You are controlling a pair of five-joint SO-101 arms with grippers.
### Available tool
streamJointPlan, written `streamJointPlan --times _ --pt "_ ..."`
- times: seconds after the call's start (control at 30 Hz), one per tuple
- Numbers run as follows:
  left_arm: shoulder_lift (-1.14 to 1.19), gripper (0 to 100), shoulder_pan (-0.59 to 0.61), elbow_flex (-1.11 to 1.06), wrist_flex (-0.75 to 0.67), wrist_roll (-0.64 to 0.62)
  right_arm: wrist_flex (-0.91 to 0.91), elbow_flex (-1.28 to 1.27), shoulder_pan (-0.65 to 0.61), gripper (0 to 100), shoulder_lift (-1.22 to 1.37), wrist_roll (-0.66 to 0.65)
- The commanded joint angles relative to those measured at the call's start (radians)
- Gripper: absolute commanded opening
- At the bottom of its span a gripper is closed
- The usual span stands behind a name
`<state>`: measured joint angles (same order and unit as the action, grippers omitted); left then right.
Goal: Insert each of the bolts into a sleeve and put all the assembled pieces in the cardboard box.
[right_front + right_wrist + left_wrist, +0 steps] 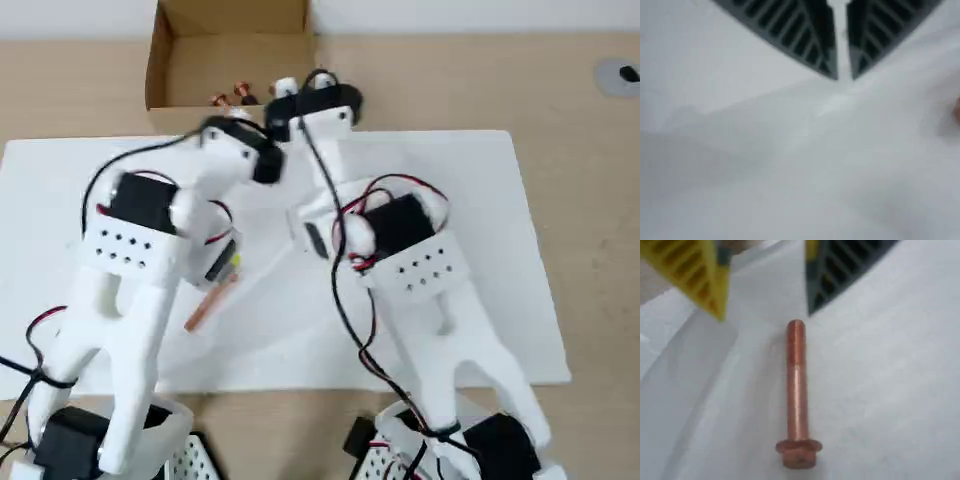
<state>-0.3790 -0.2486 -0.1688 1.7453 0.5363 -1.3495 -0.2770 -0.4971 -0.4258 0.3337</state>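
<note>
Item 1: bolt point(796, 390), copper-coloured, flanged head. It lies flat on the white sheet point(480, 250), loose, in the left half of the sheet under the left arm.

Item 2: left gripper point(765, 290), one yellow finger and one dark. The fingers are spread wide and released, grasping nothing. It hangs just above the threaded end of the bolt, not touching it.

Item 3: right gripper point(842, 75), two dark ribbed fingers. They are drawn together with only a slit between them, clenched on nothing, close over bare sheet.

Item 4: cardboard box point(160, 60), flaps open, on the wooden table point(580, 200) at the far edge of the sheet.

Item 5: copper pieces point(232, 97), two visible, against the near wall inside the box. Whether they carry sleeves cannot be told.
</note>
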Motion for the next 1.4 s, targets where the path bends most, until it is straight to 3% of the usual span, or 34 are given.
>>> streamJointPlan --times 0.0,0.3,0.6,0.87,1.37 --pt "-0.001 12 -0.018 0.008 -0.008 0.054 0.002 0.067 0.084 1.0 0.002 0.005" --pt "-0.001 12 -0.018 -0.331 -0.285 0.049 0.0 0.099 0.17 1.0 0.002 0.003" --pt "-0.001 12 -0.015 -0.361 -0.33 0.026 0.002 0.125 0.168 1.0 0.002 0.003" --pt "-0.001 12 0.091 -0.493 -0.482 0.032 -0.003 0.125 0.168 1.0 0.002 0.003" --pt "-0.001 12 0.092 -0.605 -0.686 0.032 0.002 0.124 0.163 1.0 0.002 0.003"
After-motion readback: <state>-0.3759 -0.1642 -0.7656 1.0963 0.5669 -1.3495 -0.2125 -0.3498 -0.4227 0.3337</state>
